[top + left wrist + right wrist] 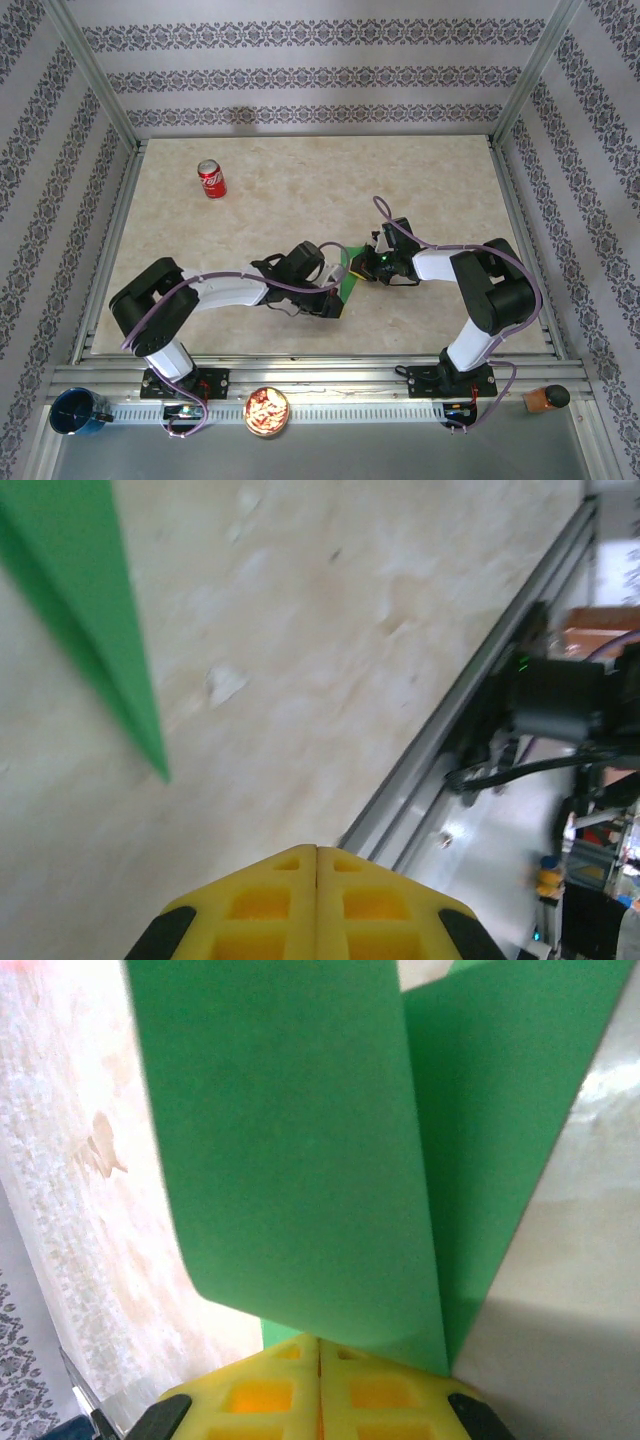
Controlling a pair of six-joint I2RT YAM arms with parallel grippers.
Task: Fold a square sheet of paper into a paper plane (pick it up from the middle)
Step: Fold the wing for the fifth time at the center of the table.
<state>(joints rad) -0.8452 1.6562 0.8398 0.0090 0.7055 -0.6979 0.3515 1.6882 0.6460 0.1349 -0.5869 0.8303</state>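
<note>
Right hand pinches the folded green paper; left hand closed.

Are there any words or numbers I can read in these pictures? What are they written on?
On the red can: white writing on its side, too small and blurred to read.
On the green paper: plain, no writing at all.
Nothing else here carries words or numbers that can be read.

Both arms reach inward, left hand and right hand clamped shut.
</note>
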